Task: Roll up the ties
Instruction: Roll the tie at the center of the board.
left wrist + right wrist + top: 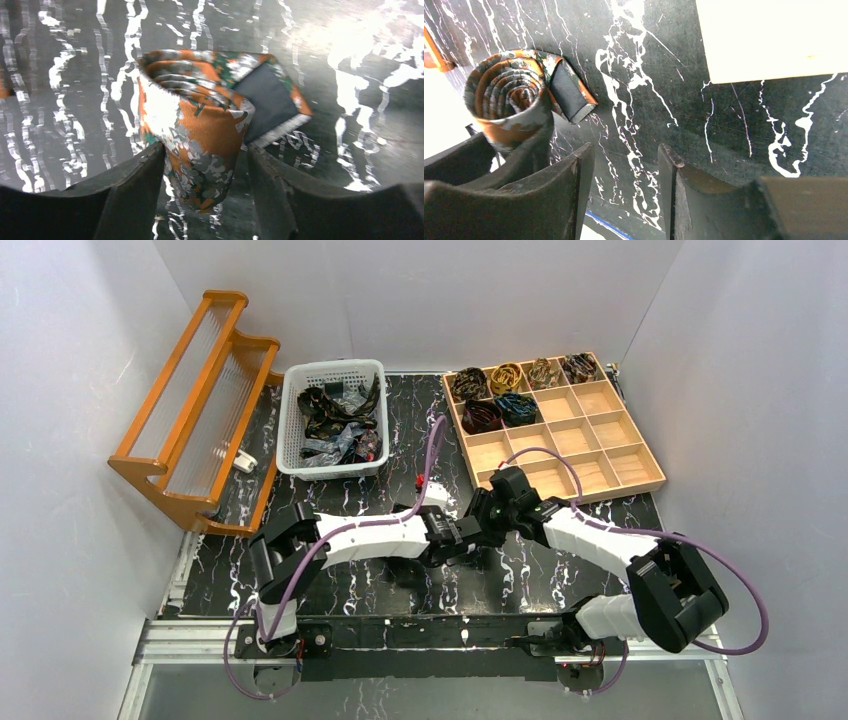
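A rolled tie, orange with grey and green mottling, stands on end as a coil on the black marble table, its dark-lined tail end lying loose beside it. My left gripper is open around the coil: the left finger touches the fabric, and a gap shows at the right finger. In the right wrist view the same tie sits at the left. My right gripper is open beside it over bare table, nothing between its fingers. From above, the left gripper and right gripper meet mid-table and hide the coil.
A white basket of loose ties stands at the back. A wooden compartment tray at the back right holds several rolled ties; its corner is near my right gripper. A wooden rack leans at the left.
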